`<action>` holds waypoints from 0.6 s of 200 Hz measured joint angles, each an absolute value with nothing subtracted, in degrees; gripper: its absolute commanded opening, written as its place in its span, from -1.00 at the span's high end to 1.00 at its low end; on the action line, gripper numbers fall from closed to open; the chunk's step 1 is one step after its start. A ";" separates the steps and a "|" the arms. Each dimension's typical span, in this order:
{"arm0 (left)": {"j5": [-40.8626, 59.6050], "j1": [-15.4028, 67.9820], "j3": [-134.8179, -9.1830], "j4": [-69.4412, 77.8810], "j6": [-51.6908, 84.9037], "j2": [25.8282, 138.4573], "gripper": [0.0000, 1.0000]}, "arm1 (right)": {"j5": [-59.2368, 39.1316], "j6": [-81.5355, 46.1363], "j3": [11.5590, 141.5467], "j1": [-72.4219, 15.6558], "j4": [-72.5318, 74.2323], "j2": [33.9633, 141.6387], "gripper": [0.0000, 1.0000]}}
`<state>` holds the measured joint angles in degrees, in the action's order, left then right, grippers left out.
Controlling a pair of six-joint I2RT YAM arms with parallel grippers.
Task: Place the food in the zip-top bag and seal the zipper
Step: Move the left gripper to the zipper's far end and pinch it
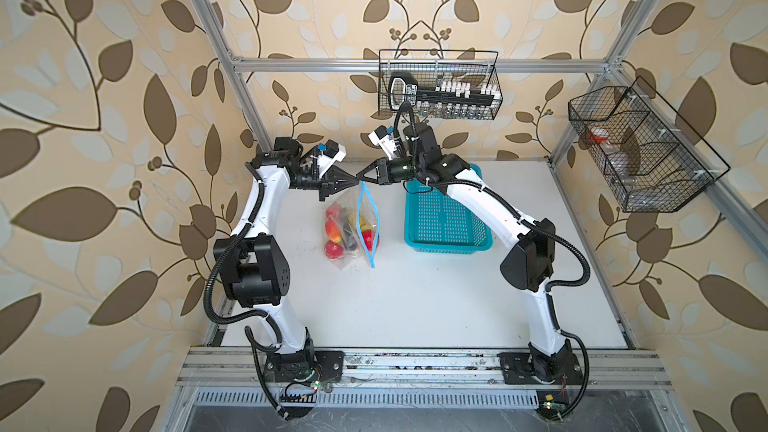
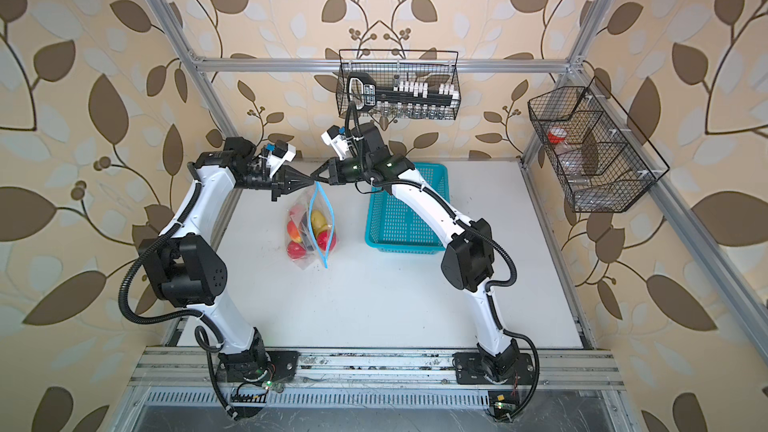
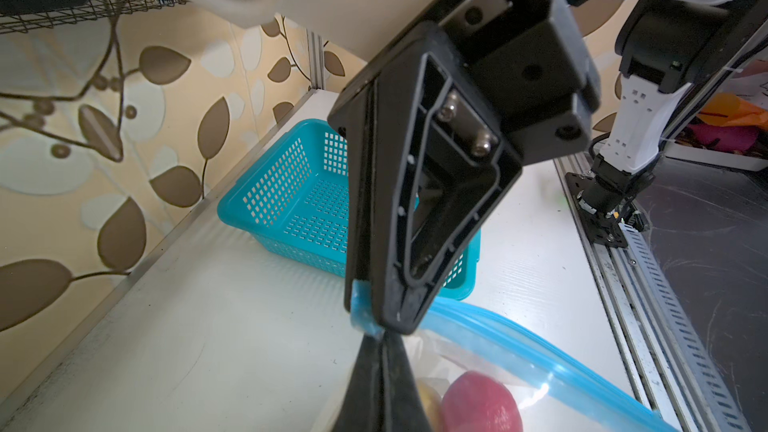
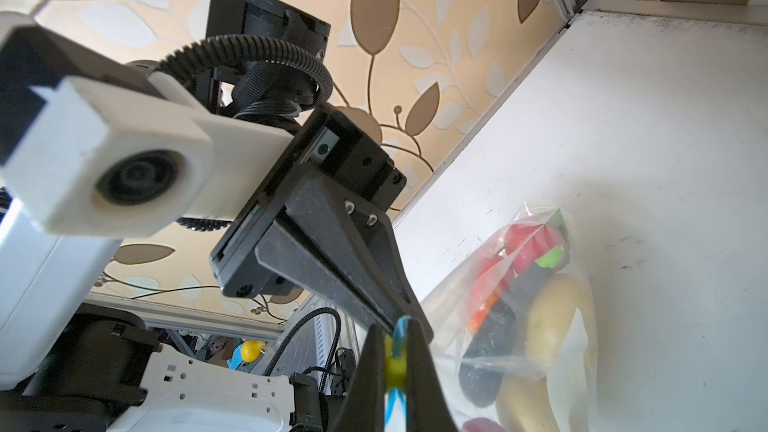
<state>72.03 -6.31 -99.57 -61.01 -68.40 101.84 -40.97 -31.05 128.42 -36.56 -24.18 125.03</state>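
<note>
The left gripper is seen pressed together on the far end of the zipper, tip to tip with the other gripper, above the far left part of the bench. The zip-top bag appears lifted at that pinched end and trails toward the near edge, left of centre. The food is held inside it: red tomatoes, a yellow-brown potato and a dark eggplant can be made out through the plastic. In both top views the two light-blue lips of the zipper are bowed apart along most of their length, so the mouth is judged unsealed. The right gripper is clamped on the yellowish slider tab, as the right wrist view shows. Further right, near the far edge, the turquoise basket is seen with no produce in it, though part is hidden by the right arm.

Loading is judged finished, and sealing is the step in hand. For the next move, the slider would need to be drawn along the strip toward its near end while the far end is anchored by the left gripper. The strip should be held taut and straight so that the lips are fed together without buckling.
</note>
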 measured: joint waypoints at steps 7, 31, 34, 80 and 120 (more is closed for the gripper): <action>71.96 -6.31 -99.55 -60.82 -67.94 101.78 1.00 | -40.97 -31.03 128.42 -36.51 -24.18 125.03 1.00; 71.05 -6.28 -97.69 -56.84 -63.86 100.51 1.00 | -40.95 -31.00 128.35 -36.23 -24.12 125.03 1.00; 70.76 -6.28 -97.10 -55.77 -62.54 100.14 1.00 | -40.97 -31.00 128.31 -36.16 -24.14 125.03 1.00; 65.63 -6.28 -88.20 -41.19 -49.91 94.76 1.00 | -40.93 -30.37 127.48 -35.51 -24.16 125.03 1.00; 63.96 -6.28 -86.80 -35.92 -45.39 93.73 1.00 | -40.95 -29.67 127.46 -35.35 -24.23 125.03 1.00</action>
